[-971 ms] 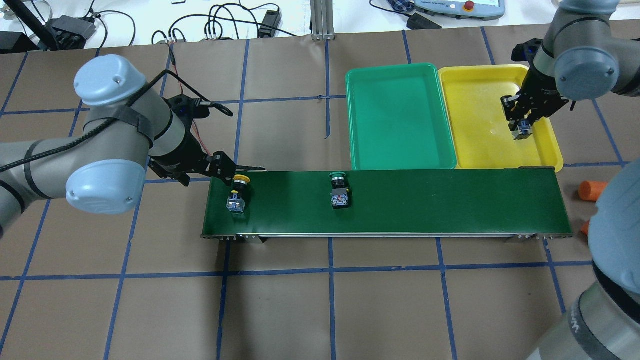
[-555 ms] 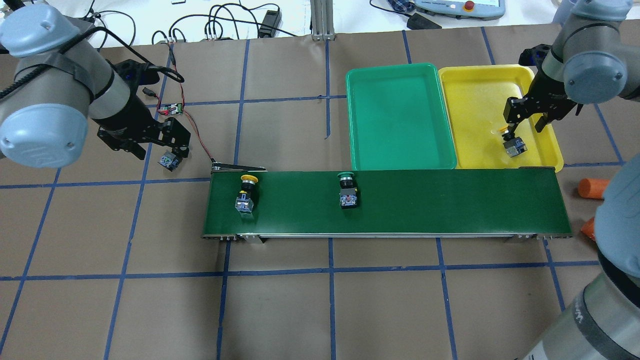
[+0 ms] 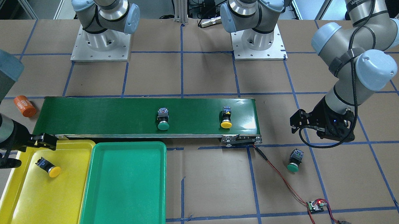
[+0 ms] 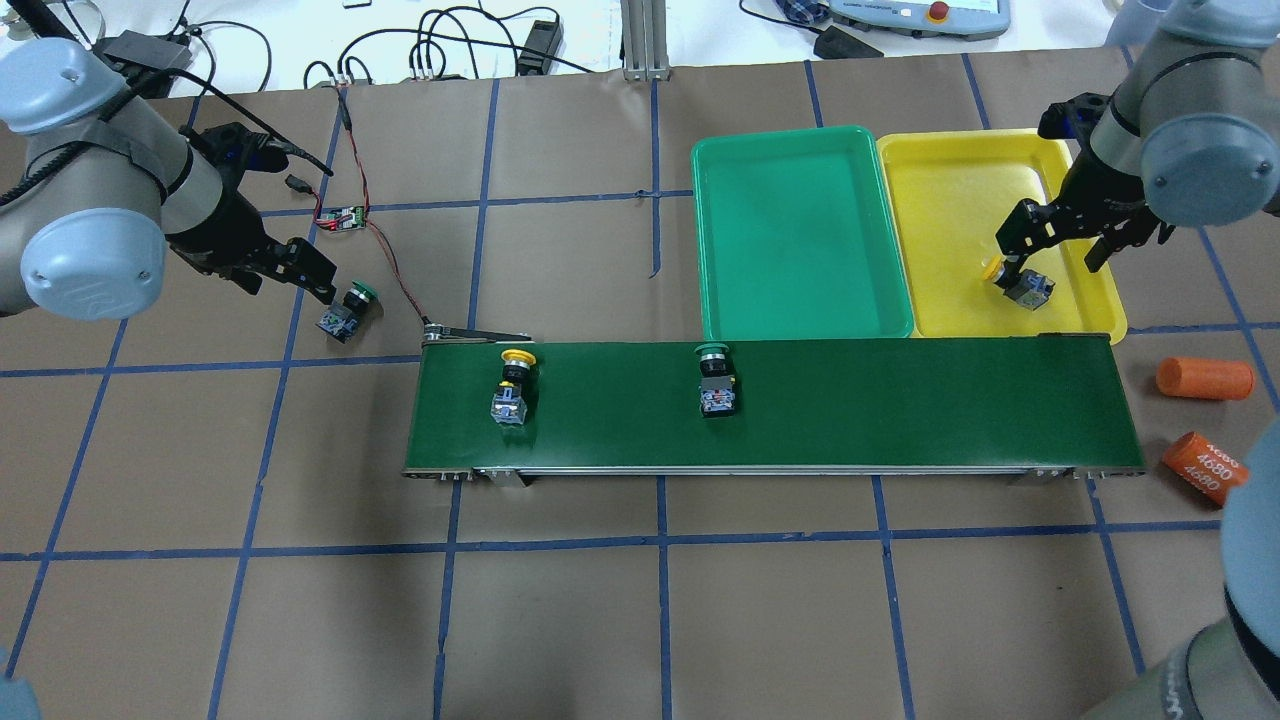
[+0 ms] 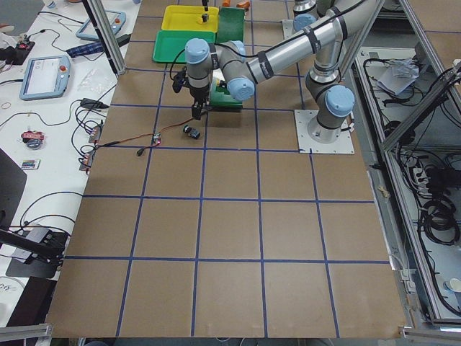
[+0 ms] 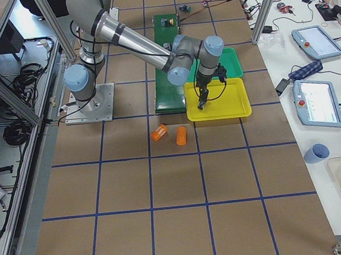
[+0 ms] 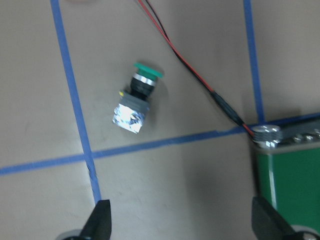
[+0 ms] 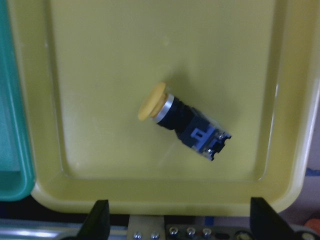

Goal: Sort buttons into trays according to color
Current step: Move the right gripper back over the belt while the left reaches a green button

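Brown paper gridded with blue tape covers the bench (image 4: 600,620). Left claw (image 7: 182,222) hangs spread and empty by a green button (image 4: 345,312) lying on its side, 10 o'clock off the belt (image 4: 900,410) end. I'd drop straight down, pinch the grey body rather than the cap, and stay clear of the wire (image 7: 197,74) at its 1 o'clock. Riding the belt: a yellow button (image 4: 512,385), then another green button (image 4: 715,385). Green tray (image 4: 800,240) sits at the belt's 12 o'clock. Yellow tray (image 4: 950,190) holds a second yellow button (image 4: 1020,282), with the right claw (image 8: 180,225) spread above it, gripping nothing.
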Action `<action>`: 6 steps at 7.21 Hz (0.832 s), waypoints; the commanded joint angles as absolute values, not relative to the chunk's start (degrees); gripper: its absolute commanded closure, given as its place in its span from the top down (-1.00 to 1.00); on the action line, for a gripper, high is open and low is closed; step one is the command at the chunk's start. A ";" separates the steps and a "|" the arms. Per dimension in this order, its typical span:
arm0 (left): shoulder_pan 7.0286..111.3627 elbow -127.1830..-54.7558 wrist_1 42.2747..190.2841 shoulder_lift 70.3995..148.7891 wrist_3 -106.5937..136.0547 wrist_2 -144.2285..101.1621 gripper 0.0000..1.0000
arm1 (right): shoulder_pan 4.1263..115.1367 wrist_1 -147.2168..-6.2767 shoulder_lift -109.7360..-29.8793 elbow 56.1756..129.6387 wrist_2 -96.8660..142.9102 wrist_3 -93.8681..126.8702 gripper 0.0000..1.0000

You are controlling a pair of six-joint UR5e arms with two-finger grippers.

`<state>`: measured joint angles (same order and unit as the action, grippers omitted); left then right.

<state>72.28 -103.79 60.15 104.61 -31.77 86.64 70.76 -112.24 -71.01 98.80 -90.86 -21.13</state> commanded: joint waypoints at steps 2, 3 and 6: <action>71.37 -104.59 54.06 111.43 -35.95 86.74 1.00 | 73.72 -113.03 -80.93 108.97 -87.54 -20.84 0.93; 71.37 -104.59 54.05 112.58 -36.03 86.75 1.00 | 75.57 -112.94 -82.34 109.68 -87.71 -17.78 0.93; 71.46 -104.59 48.61 116.27 -39.90 86.40 1.00 | 79.45 -113.03 -83.67 112.66 -87.46 -12.83 0.92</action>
